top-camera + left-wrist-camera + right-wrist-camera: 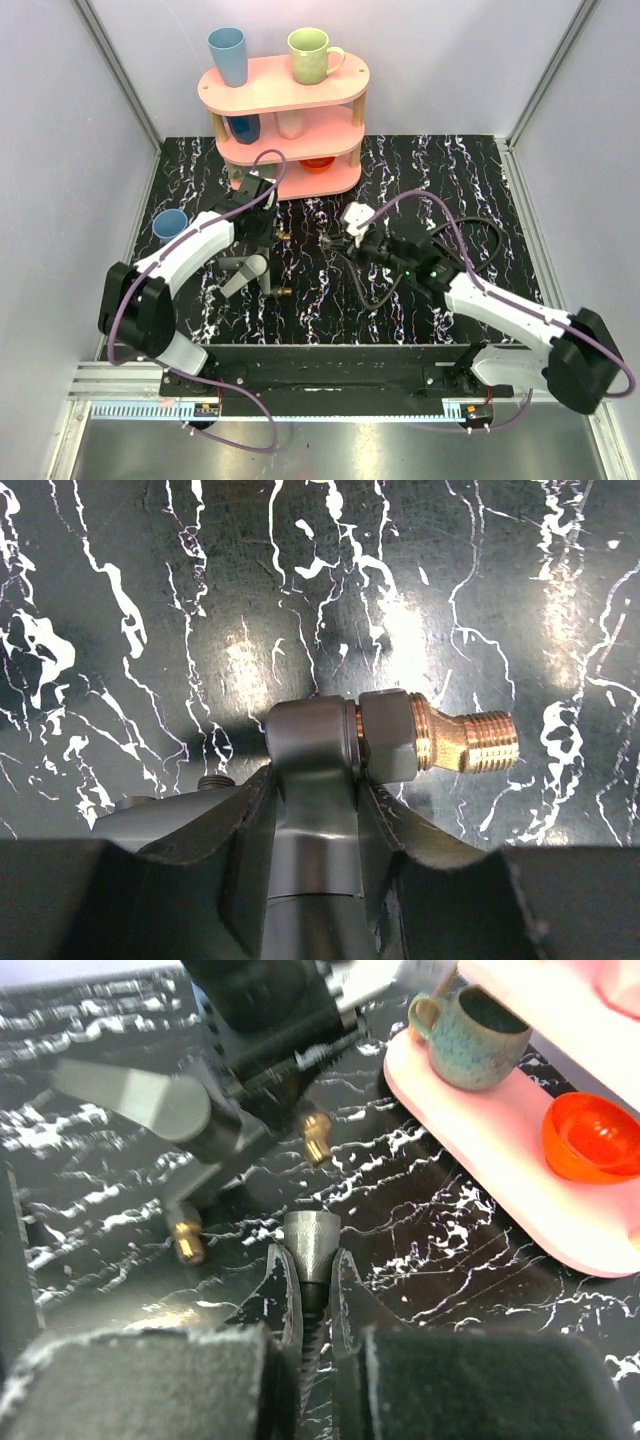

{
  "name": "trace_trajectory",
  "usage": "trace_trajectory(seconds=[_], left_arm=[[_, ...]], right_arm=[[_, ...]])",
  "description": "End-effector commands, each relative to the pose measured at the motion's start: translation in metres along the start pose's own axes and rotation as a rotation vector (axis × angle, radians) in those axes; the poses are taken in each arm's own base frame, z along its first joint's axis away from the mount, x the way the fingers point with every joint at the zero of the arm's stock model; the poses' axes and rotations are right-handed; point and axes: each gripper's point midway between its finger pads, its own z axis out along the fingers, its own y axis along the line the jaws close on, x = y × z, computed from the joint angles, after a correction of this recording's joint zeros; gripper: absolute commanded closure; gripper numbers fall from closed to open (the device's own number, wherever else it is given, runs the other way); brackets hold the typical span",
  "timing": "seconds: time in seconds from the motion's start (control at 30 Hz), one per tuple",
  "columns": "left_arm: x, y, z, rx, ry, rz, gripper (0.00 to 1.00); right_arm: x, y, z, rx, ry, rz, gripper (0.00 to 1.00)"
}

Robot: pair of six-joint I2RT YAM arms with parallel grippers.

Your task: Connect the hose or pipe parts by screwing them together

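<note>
The left hand (315,772) is clamped on the dark-grey nozzle piece (310,728), its two fingers pressed against either side of the grey body. It sits just in front of the pink shelf (275,98), toward the shelf's left end. A bent brass connector (468,742) with a threaded tip sticks out sideways from the nozzle piece, over the black marbled table (320,310). The right hand (308,1265) is closed on the black hose (308,1310), gripping it just behind its knurled metal end (311,1238), which points toward the nozzle piece. That end sits in front of the shelf's right half, near the brass connector but apart from it. The rest of the hose seems to loop on the table beside the right arm, farther from the shelf, though it is hard to trace against the dark surface. On the shelf's bottom tier stand a mug (470,1035) and an orange bowl (590,1140)
</note>
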Motion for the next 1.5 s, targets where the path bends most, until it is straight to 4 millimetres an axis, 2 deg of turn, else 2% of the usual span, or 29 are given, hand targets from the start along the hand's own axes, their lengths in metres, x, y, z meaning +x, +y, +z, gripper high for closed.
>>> trace_trajectory(seconds=[0.0, 0.23, 0.3, 0.47, 0.57, 0.8, 0.97, 1.2, 1.47], left_arm=[[-0.015, -0.006, -0.032, 0.070, -0.132, 0.014, 1.00], [-0.011, -0.024, -0.039, 0.182, -0.151, 0.027, 1.00], [-0.009, -0.029, -0.038, 0.207, -0.139, 0.026, 1.00], [-0.003, -0.033, -0.035, 0.200, -0.114, 0.040, 1.00], [-0.002, -0.036, -0.034, 0.212, -0.105, 0.043, 1.00], [0.000, -0.042, -0.035, 0.241, -0.095, 0.048, 1.00], [0.002, -0.044, -0.033, 0.242, -0.081, 0.057, 1.00], [0.006, -0.045, -0.032, 0.241, -0.071, 0.067, 1.00], [0.007, -0.048, -0.031, 0.247, -0.066, 0.072, 1.00]], right_arm=[[0.021, -0.007, 0.026, -0.085, 0.116, -0.242, 1.00], [0.030, -0.014, 0.061, -0.108, 0.042, -0.425, 1.00], [0.042, -0.018, 0.069, -0.105, 0.059, -0.462, 1.00], [0.066, -0.029, 0.077, -0.067, 0.115, -0.583, 1.00], [0.072, -0.025, 0.078, -0.080, 0.118, -0.666, 1.00], [0.077, -0.014, 0.085, -0.094, 0.109, -0.759, 1.00], [0.073, 0.005, 0.093, -0.143, 0.075, -0.788, 1.00], [0.073, 0.018, 0.101, -0.176, 0.082, -0.829, 1.00], [0.071, 0.019, 0.106, -0.171, 0.085, -0.845, 1.00]])
